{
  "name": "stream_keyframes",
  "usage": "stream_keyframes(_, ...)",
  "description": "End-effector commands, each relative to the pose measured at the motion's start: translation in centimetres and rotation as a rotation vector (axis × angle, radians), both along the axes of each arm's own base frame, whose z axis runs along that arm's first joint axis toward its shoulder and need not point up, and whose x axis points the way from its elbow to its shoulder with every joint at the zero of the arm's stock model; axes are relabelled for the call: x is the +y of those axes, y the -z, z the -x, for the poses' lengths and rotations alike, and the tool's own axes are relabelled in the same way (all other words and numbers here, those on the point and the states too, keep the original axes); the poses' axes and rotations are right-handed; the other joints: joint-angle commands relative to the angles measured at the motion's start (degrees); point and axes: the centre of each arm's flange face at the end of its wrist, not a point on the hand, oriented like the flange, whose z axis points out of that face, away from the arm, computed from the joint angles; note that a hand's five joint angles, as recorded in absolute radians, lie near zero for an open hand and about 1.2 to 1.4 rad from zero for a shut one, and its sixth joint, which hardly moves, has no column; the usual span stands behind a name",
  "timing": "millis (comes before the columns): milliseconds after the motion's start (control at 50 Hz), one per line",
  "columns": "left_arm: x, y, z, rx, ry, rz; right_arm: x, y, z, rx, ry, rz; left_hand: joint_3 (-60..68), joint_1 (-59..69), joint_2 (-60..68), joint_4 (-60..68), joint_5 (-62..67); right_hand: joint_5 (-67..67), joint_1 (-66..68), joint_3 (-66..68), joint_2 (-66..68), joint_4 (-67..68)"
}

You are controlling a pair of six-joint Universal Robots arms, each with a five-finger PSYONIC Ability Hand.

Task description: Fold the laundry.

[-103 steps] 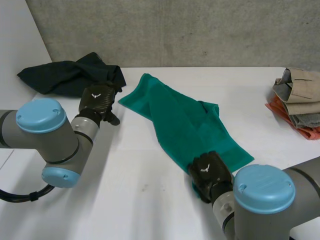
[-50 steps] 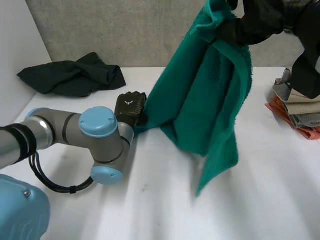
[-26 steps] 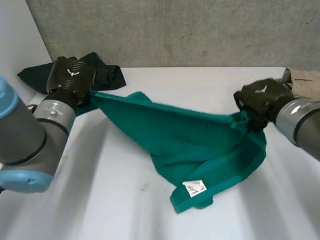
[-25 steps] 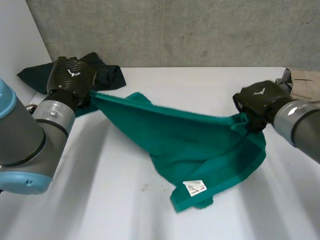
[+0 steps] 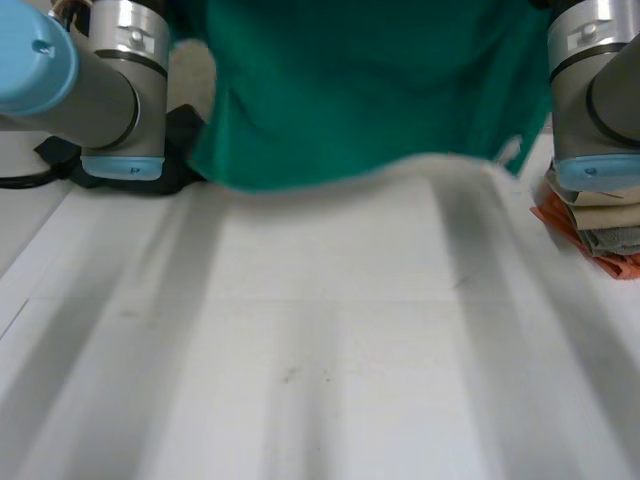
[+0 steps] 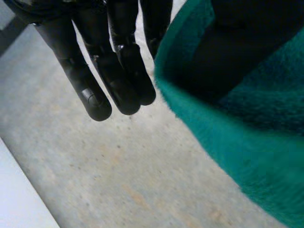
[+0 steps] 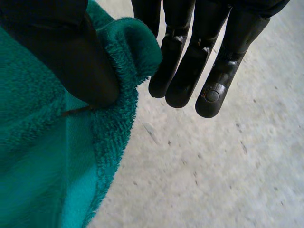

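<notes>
A green towel (image 5: 360,90) hangs spread out in the air above the far half of the white table (image 5: 320,350), its lower edge clear of the surface. Both arms reach up, one at each top corner. In the left wrist view my left hand (image 6: 114,71) pinches a corner of the green towel (image 6: 247,142) between thumb and straight fingers. In the right wrist view my right hand (image 7: 199,57) does the same on the other corner, its thumb pressed into the green towel (image 7: 42,142).
A dark cloth (image 5: 185,130) lies at the back left, behind my left arm (image 5: 110,90). A stack of folded clothes (image 5: 600,225) sits at the table's right edge, below my right arm (image 5: 595,90). A grey concrete wall stands behind the table.
Both arms have raised the towel from a low stretch over the table to high in the air, where it hangs as a flat sheet.
</notes>
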Motion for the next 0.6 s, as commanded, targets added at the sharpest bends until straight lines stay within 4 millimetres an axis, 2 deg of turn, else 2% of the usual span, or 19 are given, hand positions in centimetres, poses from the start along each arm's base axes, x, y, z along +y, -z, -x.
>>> stream_keyframes(20, 3.7, 3.9, -0.7, -0.075, 0.024, -0.155, 2.4, 3.5, 0.2, 0.134, -0.121, -0.167, 11.6, 13.3, 11.3, 11.1, 14.3, 14.6, 24.0, 12.1, 12.4, 11.9)
stream_keyframes(40, 4.4, 5.4, -1.1, -0.097, 0.023, -0.207, 2.7, 5.4, 0.4, 0.176, -0.146, -0.23, 11.6, 13.3, 11.3, 11.1, 14.3, 14.6, 24.0, 12.1, 12.4, 11.9)
stream_keyframes(100, 5.6, 8.2, -1.6, -0.136, 0.021, -0.298, 2.8, 8.7, 1.4, 0.225, -0.175, -0.349, 11.6, 13.3, 11.3, 11.1, 14.3, 14.6, 24.0, 12.1, 12.4, 11.9)
stream_keyframes(120, 6.3, 10.5, -1.9, -0.169, 0.022, -0.366, 3.0, 10.8, 2.3, 0.251, -0.191, -0.426, 11.6, 13.3, 11.3, 11.1, 14.3, 14.6, 24.0, 12.1, 12.4, 11.9)
stream_keyframes(180, 7.6, 14.1, -2.2, -0.223, 0.024, -0.466, 3.6, 13.8, 3.5, 0.283, -0.223, -0.54, 11.6, 13.3, 11.3, 11.1, 14.3, 14.6, 24.0, 12.1, 12.4, 11.9)
stream_keyframes(200, 8.7, 16.2, -2.3, -0.254, 0.032, -0.526, 4.3, 15.5, 3.9, 0.3, -0.251, -0.604, 11.6, 13.3, 11.3, 11.1, 14.3, 14.6, 24.0, 12.1, 12.4, 11.9)
stream_keyframes(300, 11.2, 20.5, -2.6, -0.329, 0.044, -0.648, 6.6, 20.1, 4.6, 0.36, -0.304, -0.764, 11.6, 13.3, 11.3, 11.1, 14.3, 14.6, 24.0, 12.1, 12.4, 11.9)
stream_keyframes(360, 11.8, 21.6, -2.7, -0.343, 0.05, -0.683, 7.5, 22.1, 5.2, 0.422, -0.29, -0.809, 11.6, 13.3, 11.3, 11.1, 14.3, 14.6, 24.0, 12.1, 12.4, 11.9)
stream_keyframes(460, 12.2, 21.3, -2.4, -0.344, 0.061, -0.676, 7.8, 23.0, 6.2, 0.439, -0.248, -0.851, 11.6, 13.3, 11.3, 11.1, 14.3, 13.0, 22.4, 10.5, 10.7, 10.3)
stream_keyframes(480, 12.2, 21.2, -2.4, -0.343, 0.062, -0.671, 7.9, 23.1, 6.3, 0.429, -0.241, -0.864, 11.6, 13.3, 11.3, 11.1, 14.3, 1.3, 10.8, -1.1, -0.9, -1.4)
stream_keyframes(500, 12.2, 21.1, -2.3, -0.342, 0.064, -0.668, 8.0, 23.2, 6.5, 0.4, -0.223, -0.898, 11.6, 13.3, 11.3, 11.1, 14.3, -23.0, -13.5, -25.4, -25.2, -25.6)
stream_keyframes(560, 12.2, 20.5, -2.2, -0.335, 0.065, -0.653, 7.9, 23.3, 6.8, 0.326, -0.193, -0.948, 11.6, 13.3, 11.3, 11.1, 14.3, -27.1, -17.6, -29.5, -29.3, -29.8)
stream_keyframes(600, 12.0, 19.9, -2.1, -0.323, 0.066, -0.636, 7.7, 23.2, 7.2, 0.218, -0.153, -1.002, 11.6, 13.3, 11.3, 11.1, 14.3, -30.7, -21.3, -33.2, -33.0, -33.4)
